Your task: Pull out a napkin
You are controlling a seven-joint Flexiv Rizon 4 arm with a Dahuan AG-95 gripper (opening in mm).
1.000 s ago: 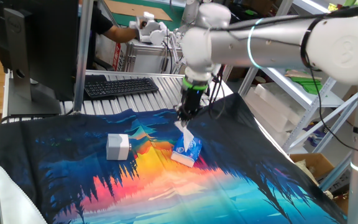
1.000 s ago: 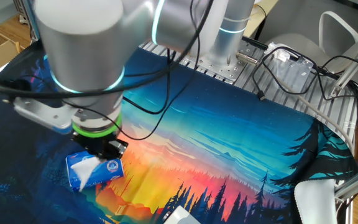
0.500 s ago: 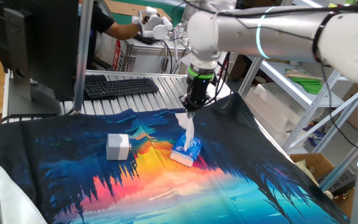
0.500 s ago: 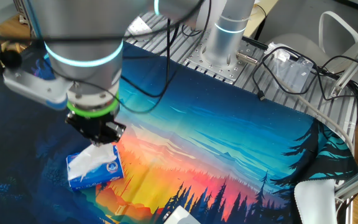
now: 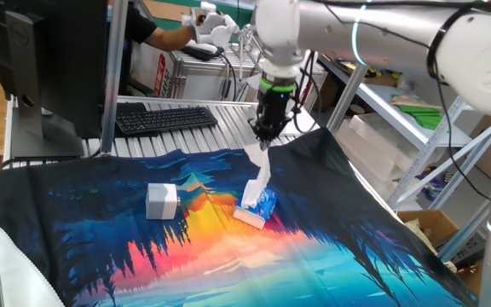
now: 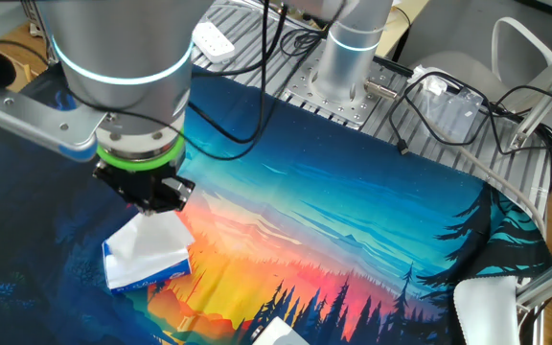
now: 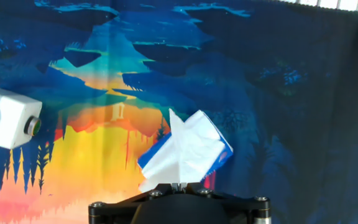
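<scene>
Step in hand: mid-pull. Gripper (image 5: 261, 141) is pinched closed on the top of the napkin (image 5: 258, 175), which stretches as a white strip down into the tissue pack (image 5: 257, 207). The lower end looks still inside the slot, so not free yet. Pack sits on the printed cloth (image 5: 331, 256), grey-white cube (image 5: 161, 201) at its 9 o'clock, well apart.

Next move likely calls for more straight-up travel until the sheet clears; risk is the light pack lifting with it.

Hand view shows the napkin (image 7: 179, 152) fanning from the pack (image 7: 219, 152) to the fingers. The other fixed view hides the grip point behind the gripper (image 6: 153, 196).
</scene>
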